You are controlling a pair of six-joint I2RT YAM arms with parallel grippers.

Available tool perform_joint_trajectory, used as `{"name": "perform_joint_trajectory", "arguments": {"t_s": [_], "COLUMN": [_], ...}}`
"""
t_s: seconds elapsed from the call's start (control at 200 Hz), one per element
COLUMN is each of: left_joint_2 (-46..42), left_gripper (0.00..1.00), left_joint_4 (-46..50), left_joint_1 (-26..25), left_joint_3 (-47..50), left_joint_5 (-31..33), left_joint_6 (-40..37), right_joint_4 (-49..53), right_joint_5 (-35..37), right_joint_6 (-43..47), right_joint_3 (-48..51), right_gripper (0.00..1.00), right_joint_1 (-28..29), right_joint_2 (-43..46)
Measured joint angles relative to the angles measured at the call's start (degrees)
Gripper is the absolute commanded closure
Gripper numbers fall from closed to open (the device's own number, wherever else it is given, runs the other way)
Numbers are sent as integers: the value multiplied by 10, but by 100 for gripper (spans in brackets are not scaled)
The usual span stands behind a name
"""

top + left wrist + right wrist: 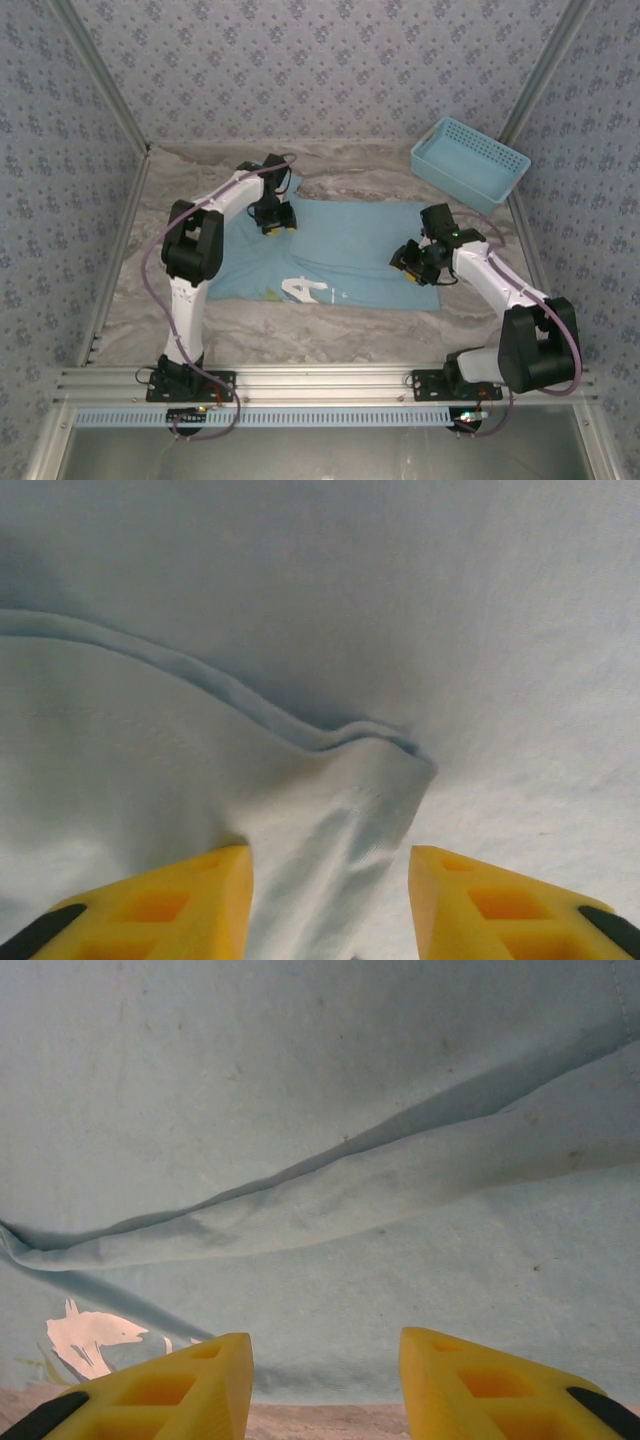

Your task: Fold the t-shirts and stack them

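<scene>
Top external view: we see the t-shirt spread mid table; left hand parted over its cloth; right hand parted, empty.

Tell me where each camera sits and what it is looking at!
Top camera: high above and behind the arms, looking down on the table, the t-shirt and the basket; both whole arms show.
Left wrist camera: on the left wrist, looking closely down at a folded hem; the left gripper shows, yellow fingers apart.
Right wrist camera: on the right wrist, looking at a long crease and white print; the right gripper shows, fingers apart.
Shared: all three see the same light blue t-shirt.
</scene>
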State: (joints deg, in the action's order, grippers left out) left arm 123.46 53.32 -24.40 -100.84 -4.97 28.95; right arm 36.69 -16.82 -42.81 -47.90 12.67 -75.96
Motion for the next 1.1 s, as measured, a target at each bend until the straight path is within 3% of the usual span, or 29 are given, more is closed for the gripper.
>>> {"name": "perform_joint_trajectory", "arguments": {"t_s": [0.055, 0.15, 0.32, 0.46, 0.665, 1.099], "left_joint_2": [-39, -138, -266, -230, -171, -112], "left_gripper": [56, 68, 88, 91, 96, 97], "left_joint_4": [-2, -17, -110, -179, -234, -239], "left_joint_1": [-2, -5, -16, -73, -136, -171], "left_joint_3": [27, 103, 253, 308, 296, 200], "left_joint_5": [21, 34, -38, -94, -140, -179], "left_joint_6": [5, 29, 113, 169, 211, 190], "right_joint_4": [-1, -2, -27, -60, -85, -101], "right_joint_5": [5, 11, 19, 20, 20, 27], "right_joint_6": [0, -7, -40, -59, -70, -67], "right_joint_3": [3, 16, 37, 40, 38, -52], "right_gripper": [57, 62, 78, 85, 85, 84], "right_joint_1": [0, 0, 33, 53, 50, -9], "right_joint_2": [4, 17, 16, -28, -107, -201]}}
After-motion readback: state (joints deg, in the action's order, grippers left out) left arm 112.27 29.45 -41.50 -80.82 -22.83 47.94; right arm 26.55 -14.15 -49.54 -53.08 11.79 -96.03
